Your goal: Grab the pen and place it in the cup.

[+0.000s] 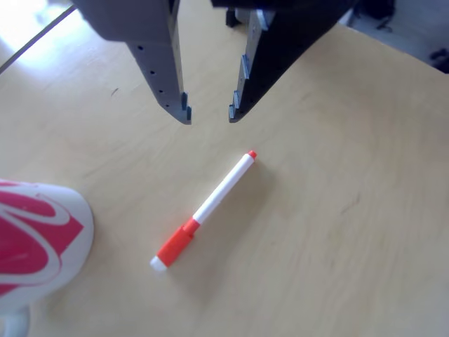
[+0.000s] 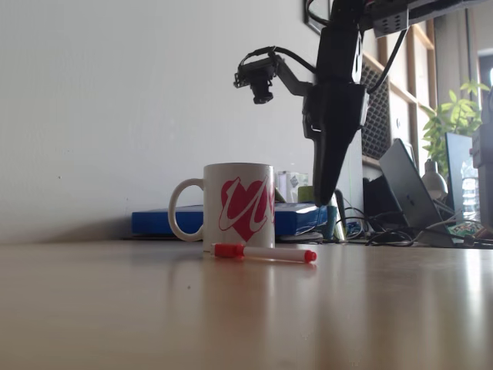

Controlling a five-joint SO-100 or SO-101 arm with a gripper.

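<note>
my gripper [image 1: 210,114] hangs above the table [image 1: 337,210] with jaws apart and empty, the pen [image 1: 205,210] lying flat on the wood just below my fingertips, red cap toward the cup [image 1: 35,242], which stands near it at the left edge.

cup [image 1: 38,239]: cut off by the left and bottom edges in the other view; rim and opening out of frame
gripper [image 1: 209,112]: upper body cropped by the top edge in the other view
arm [image 2: 339,100]: runs off the top edge in the fixed view; fingertips seen edge-on, gap not readable
pen [image 2: 266,252]: thin in the fixed view, cap detail too small
</note>
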